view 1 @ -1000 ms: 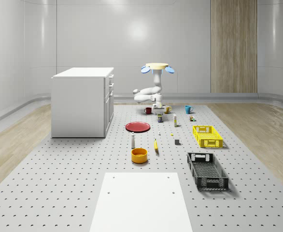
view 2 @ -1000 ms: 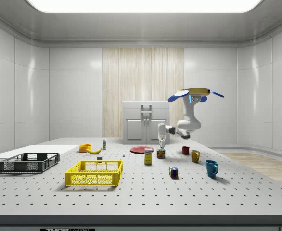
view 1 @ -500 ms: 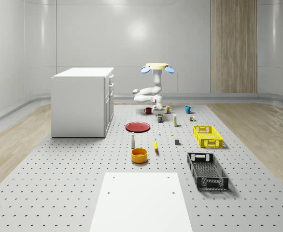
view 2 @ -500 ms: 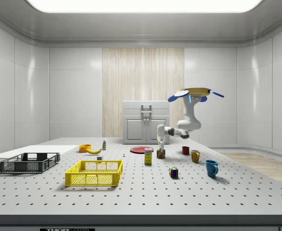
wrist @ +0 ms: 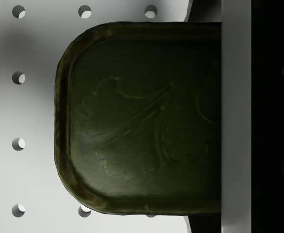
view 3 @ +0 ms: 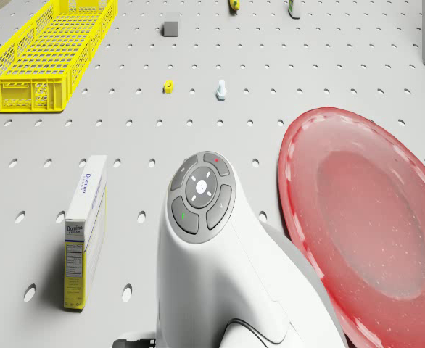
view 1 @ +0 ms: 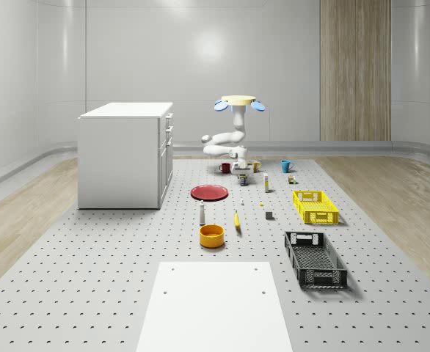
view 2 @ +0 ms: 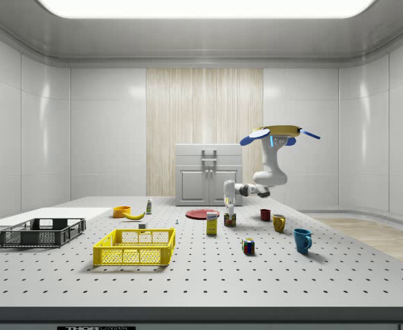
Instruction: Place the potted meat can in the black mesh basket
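Note:
The potted meat can [view 1: 243, 179] stands on the far part of the perforated table, between the red plate and the mugs. In the side view the can [view 2: 230, 220] sits beside a yellow box. The drone [view 1: 238, 101] hovers above it, its white arm bent down so the gripper [view 2: 229, 210] is right on top of the can. In the wrist view the can's dark olive embossed lid [wrist: 142, 116] lies very close beneath. The black mesh basket [view 1: 291, 253] stands far off at the table's near right; in the side view the basket [view 2: 23, 238] is at the left.
A white cabinet [view 1: 123, 154] stands on the left. A red plate [view 1: 210, 192], yellow crate [view 1: 315, 207], orange bowl [view 1: 211, 235], banana [view 1: 237, 220] and small bottles lie between can and basket. Mugs [view 2: 302, 240] stand behind the can. A sugar box [view 3: 82, 232] stands close by.
The arm has lowered the gripper from just above the can down onto it. The drone has held its place and the can has not moved.

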Available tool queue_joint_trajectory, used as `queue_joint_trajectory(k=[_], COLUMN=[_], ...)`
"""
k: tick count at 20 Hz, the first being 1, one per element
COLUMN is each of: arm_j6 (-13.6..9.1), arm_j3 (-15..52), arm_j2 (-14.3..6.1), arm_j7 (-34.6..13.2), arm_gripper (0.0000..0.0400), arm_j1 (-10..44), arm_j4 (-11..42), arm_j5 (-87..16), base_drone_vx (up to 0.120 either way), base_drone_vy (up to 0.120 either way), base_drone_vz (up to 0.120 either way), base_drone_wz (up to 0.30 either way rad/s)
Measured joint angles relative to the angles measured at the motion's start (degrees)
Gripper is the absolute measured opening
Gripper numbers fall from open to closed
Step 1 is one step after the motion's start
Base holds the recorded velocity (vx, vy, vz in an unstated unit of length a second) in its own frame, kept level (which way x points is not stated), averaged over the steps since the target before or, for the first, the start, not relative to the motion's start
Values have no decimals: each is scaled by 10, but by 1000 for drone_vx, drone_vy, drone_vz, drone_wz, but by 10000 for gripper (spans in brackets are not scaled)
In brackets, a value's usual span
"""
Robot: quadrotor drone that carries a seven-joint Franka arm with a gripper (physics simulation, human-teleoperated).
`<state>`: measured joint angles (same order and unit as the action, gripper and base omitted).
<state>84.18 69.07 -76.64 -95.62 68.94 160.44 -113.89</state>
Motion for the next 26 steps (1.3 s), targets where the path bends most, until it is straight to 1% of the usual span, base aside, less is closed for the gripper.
queue_joint_trajectory(k=[1,6,9,15,18,23,26], arm_j6=[2,6,2,-6,-5,-1,2], arm_j3=[-1,-1,12,42,49,55,57], arm_j2=[-1,-6,-8,-12,-16,-22,-26], arm_j7=[0,-4,-6,-13,-15,-18,-20], arm_gripper=[290,287,282,282,282,282,282], arm_j1=[1,4,5,8,9,12,13], arm_j4=[-1,-2,2,8,9,10,10], arm_j5=[0,0,13,42,49,57,60], base_drone_vx=[0,0,0,0,120,120,120], base_drone_vy=[0,0,0,0,0,112,27], base_drone_vz=[0,0,13,120,120,120,0], base_drone_wz=[0,0,0,0,0,0,0])
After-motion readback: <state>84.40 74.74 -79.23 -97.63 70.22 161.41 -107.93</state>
